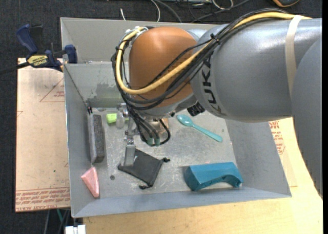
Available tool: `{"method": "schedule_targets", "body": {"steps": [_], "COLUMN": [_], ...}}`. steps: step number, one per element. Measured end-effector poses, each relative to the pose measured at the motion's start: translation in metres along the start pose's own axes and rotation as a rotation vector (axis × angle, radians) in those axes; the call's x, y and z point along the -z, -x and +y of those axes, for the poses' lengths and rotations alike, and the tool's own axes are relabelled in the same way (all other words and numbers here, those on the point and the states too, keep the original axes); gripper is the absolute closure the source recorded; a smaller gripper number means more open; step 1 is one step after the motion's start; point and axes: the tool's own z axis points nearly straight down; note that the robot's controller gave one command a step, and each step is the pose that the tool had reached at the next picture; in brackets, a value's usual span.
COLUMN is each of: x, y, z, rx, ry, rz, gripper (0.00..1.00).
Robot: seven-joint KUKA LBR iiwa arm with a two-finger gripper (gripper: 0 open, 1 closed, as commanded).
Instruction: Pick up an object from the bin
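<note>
End effector (130, 156) low, over flat black square (144, 169)

Grey arm (256, 69) wears orange cover (159, 56), yellow and black cables (119, 69).

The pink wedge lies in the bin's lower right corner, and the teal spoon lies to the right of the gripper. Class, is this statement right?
Not quite. The camera view shows the pink wedge in the lower left corner of the bin; the thing at lower right is a blue block. The teal spoon does lie to the right of the gripper.
</note>
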Motion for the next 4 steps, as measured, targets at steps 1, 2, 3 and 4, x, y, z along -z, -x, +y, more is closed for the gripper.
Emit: {"method": "schedule_targets", "body": {"steps": [1, 2, 3, 4], "x": [0.005, 0.004, -0.051, -0.062], "y": [0.002, 0.002, -0.003, 0.004], "z": [-0.001, -0.004, -0.017, -0.045], "rx": [-0.005, -0.015, 0.081, 0.281], "ry": [0.002, 0.003, 0.002, 0.001], "rz": [-0.007, -0.008, -0.010, -0.011], "gripper": [0.00, 0.00, 0.00, 0.00]}}
